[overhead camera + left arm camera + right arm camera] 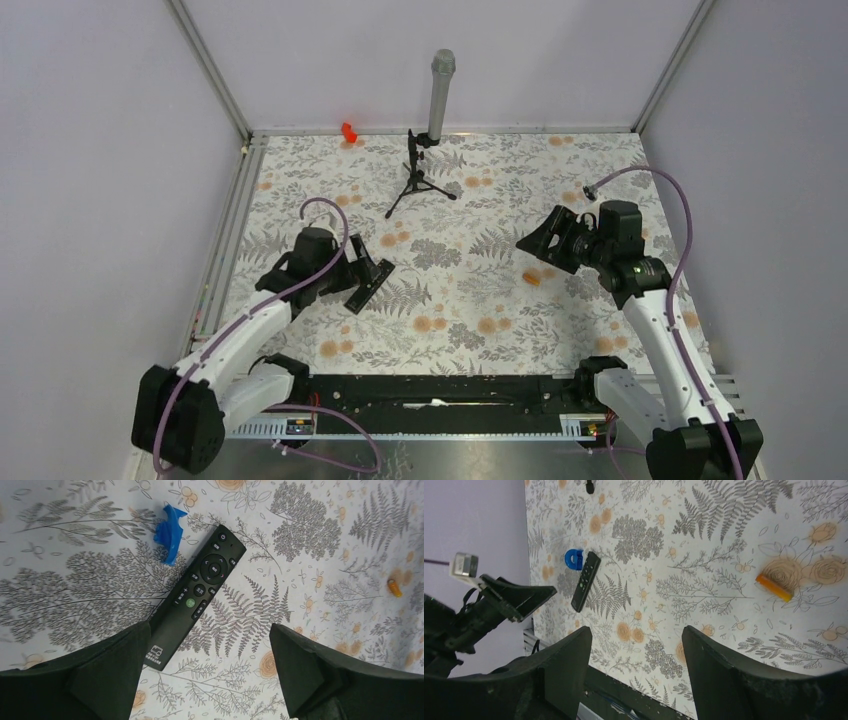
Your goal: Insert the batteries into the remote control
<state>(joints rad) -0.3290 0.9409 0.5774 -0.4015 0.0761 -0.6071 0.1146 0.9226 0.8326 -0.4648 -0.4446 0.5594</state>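
Top view: the remote control can be made out, partly hidden under the left arm's fingers. Both wrist views cut off the finger bases at the bottom edge.

Left fingers (105,675): spread wide, nothing between them, above the flowered counter (310,545). Remote control (197,596) lies button side up and slanted. Its near end sits just beside the inner edge of the finger on the left of that view, slightly overlapped by it; contact cannot be told. The rest runs away up and to the right, into the gap ahead. A blue piece (169,532) lies just beside its far end. One battery (394,588) shows small at the right edge, well apart.

Right fingers (744,680): also spread, holding nothing. The battery lies flat on the counter beyond the finger on the right of that view, clear of it. A second battery is not made out.

Far side: a microphone stand (420,185). At the back edge, a red-orange item (348,131), too small to identify.
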